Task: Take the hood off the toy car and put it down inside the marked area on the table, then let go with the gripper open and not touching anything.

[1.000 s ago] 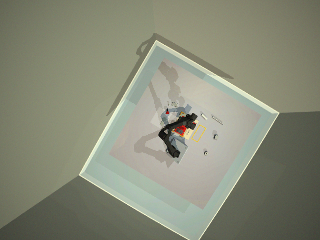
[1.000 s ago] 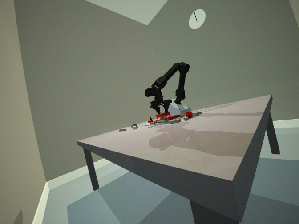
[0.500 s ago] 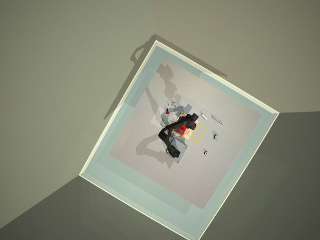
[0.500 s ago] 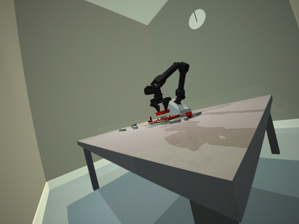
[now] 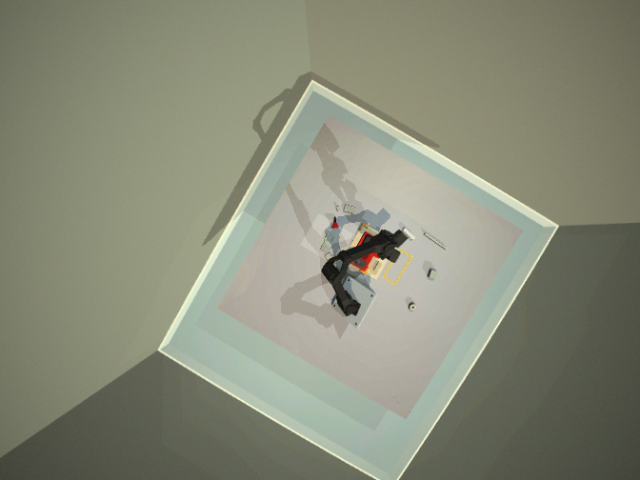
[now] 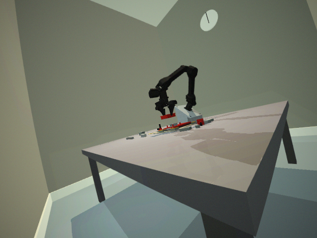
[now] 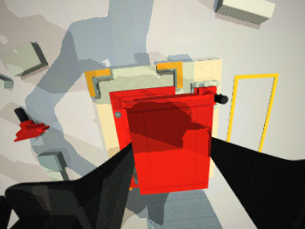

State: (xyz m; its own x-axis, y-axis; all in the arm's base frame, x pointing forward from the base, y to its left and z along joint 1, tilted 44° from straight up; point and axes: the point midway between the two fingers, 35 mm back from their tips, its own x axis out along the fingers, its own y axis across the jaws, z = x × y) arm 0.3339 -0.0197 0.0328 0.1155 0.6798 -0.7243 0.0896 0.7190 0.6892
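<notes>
My gripper (image 6: pixel 168 114) (image 7: pixel 170 143) is shut on the hood, a flat red panel (image 6: pixel 167 116) (image 7: pixel 172 164), with one finger at each side. The hood hangs level in the air above the toy car (image 6: pixel 183 125) (image 7: pixel 117 102), with a gap below it in the exterior view. The red car lies on a beige board (image 5: pixel 383 270) (image 7: pixel 204 70) and is partly hidden by the hood in the wrist view. The marked area, a yellow outline (image 5: pixel 404 270) (image 7: pixel 256 75), lies beside the board, to the right of the hood in the wrist view.
A red part with a black peg (image 7: pixel 206 90) stands on the board's side towards the outline. Another red part (image 5: pixel 334 224) (image 6: pixel 200 122) (image 7: pixel 31 131) lies off the board. Pale blocks (image 5: pixel 431 273) (image 7: pixel 245 11), a long bar (image 5: pixel 433 240) and a small round part (image 5: pixel 411 307) lie around.
</notes>
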